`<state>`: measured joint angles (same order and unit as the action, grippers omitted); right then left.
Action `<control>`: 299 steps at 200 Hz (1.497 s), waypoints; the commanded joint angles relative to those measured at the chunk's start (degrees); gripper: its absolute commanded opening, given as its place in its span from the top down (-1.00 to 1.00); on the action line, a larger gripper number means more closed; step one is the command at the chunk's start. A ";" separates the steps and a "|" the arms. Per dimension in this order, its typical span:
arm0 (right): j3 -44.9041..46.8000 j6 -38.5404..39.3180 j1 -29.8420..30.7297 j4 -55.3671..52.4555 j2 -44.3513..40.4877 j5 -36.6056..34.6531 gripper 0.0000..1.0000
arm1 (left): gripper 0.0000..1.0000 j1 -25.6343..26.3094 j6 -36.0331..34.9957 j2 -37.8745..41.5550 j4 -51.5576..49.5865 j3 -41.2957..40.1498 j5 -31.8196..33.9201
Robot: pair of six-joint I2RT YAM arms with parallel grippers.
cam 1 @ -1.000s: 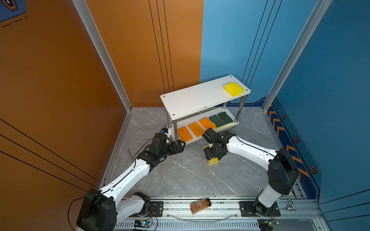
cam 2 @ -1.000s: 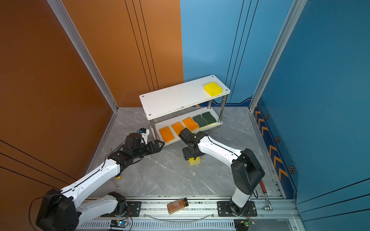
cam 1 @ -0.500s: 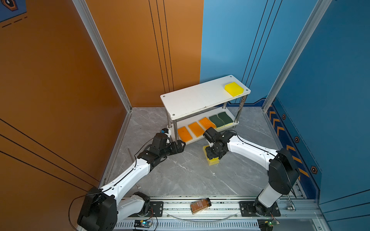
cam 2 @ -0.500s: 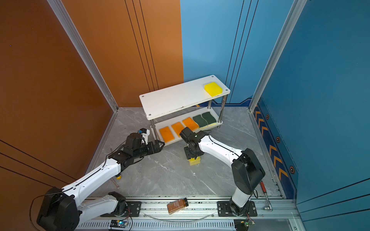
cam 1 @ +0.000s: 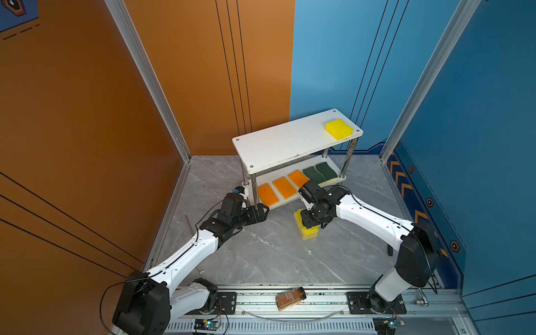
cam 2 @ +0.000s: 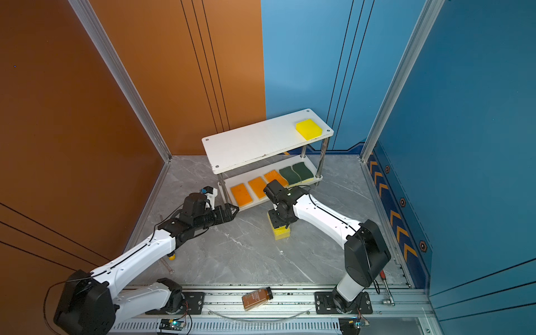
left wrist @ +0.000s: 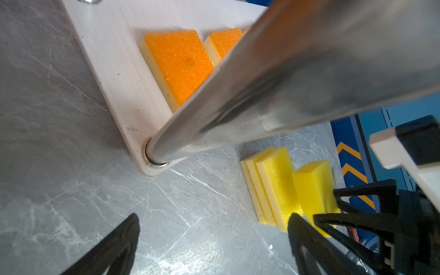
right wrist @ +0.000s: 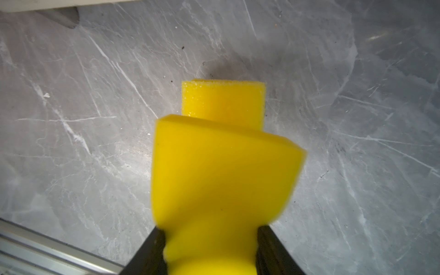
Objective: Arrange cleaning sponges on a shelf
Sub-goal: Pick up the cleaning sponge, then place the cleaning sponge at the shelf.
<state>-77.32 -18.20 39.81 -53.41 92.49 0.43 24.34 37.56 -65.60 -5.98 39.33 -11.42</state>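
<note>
The shelf (cam 1: 284, 145) stands at the back. Its top board carries one yellow sponge (cam 1: 338, 129). The lower tier holds three orange sponges (cam 1: 283, 187) and two green-topped ones (cam 1: 320, 172). A stack of yellow sponges (cam 1: 309, 234) lies on the floor in front, also seen in the left wrist view (left wrist: 273, 185). My right gripper (right wrist: 210, 247) points down over the stack and is shut on a yellow sponge (right wrist: 219, 171), squeezing it just above the rest (right wrist: 223, 100). My left gripper (left wrist: 214, 242) is open and empty beside the shelf's front-left leg (left wrist: 262, 83).
A brown bottle (cam 1: 291, 298) lies on the front rail. A thin metal rod (cam 1: 190, 226) lies by the left wall and a red-handled tool (cam 2: 385, 281) by the right arm's base. Orange and blue walls enclose the grey marble floor (cam 1: 261, 255).
My right gripper's jaws have closed on the top yellow sponge of the stack. The left arm has hardly moved.
</note>
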 commanded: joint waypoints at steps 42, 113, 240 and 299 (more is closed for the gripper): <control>-13.91 10.73 -7.89 -12.29 -5.57 5.29 -0.01 | -0.96 0.36 0.02 -0.40 -0.79 0.57 -0.01; -38.01 16.75 -15.70 -19.39 -1.95 8.60 -0.03 | -0.96 0.36 -0.53 -0.01 -2.61 1.17 -0.47; -63.13 23.00 -20.32 -10.20 10.91 5.28 0.02 | -0.96 0.45 -0.93 1.86 -4.31 1.32 0.32; -62.95 28.76 -15.31 -5.90 14.05 -3.97 0.01 | -0.96 0.47 -0.76 3.36 -4.31 0.31 1.09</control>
<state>-139.35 6.72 23.03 -62.48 104.51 2.13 24.36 37.50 -63.94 -9.02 39.35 -11.40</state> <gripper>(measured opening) 0.492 0.978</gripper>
